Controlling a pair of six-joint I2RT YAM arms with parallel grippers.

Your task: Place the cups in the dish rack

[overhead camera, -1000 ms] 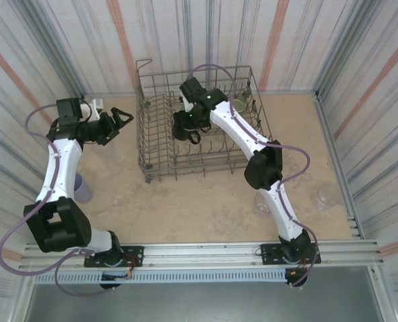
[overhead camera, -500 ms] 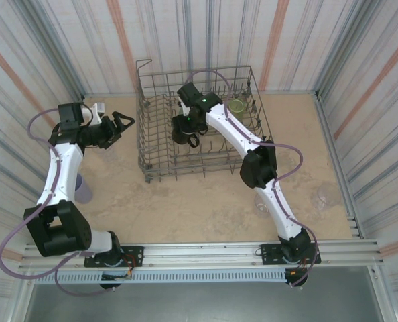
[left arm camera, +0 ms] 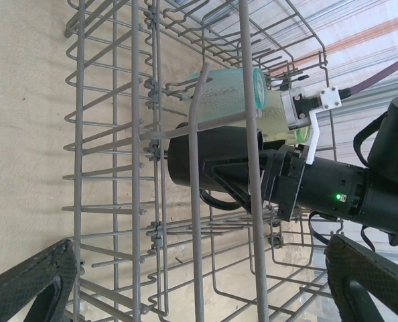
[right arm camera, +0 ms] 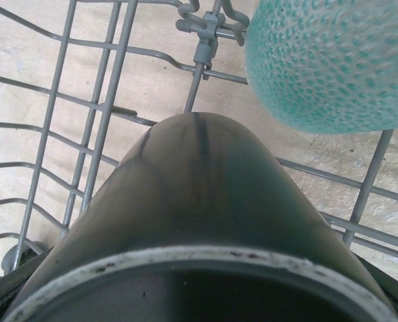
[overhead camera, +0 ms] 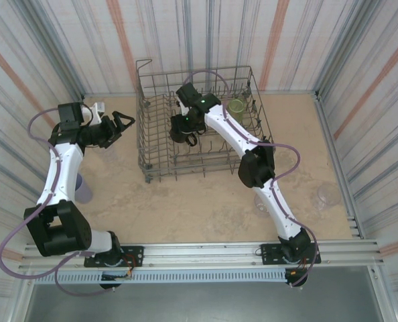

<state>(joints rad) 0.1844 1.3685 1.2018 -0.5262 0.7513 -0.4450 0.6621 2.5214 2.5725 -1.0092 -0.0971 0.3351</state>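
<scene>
Teal dimpled tumbler (right arm camera: 333, 60), black mug (right arm camera: 199, 201), grey wire dish rack (overhead camera: 160, 157), sandy mottled table (overhead camera: 185, 201)

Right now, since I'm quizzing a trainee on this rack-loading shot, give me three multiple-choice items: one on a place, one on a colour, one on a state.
1. Where is the black mug? A) on a shelf B) inside the dish rack, in the right pincer C) in a sink
2. What colour is the tumbler beside the mug? A) red B) teal C) yellow
3. How is the left pincer? A) open, empty B) shut on a spoon C) shut on a plate
Answers: B, wires surround it and the pincer grips it; B, its dimpled wall is teal; A, its fingers stand apart outside the rack.
</scene>
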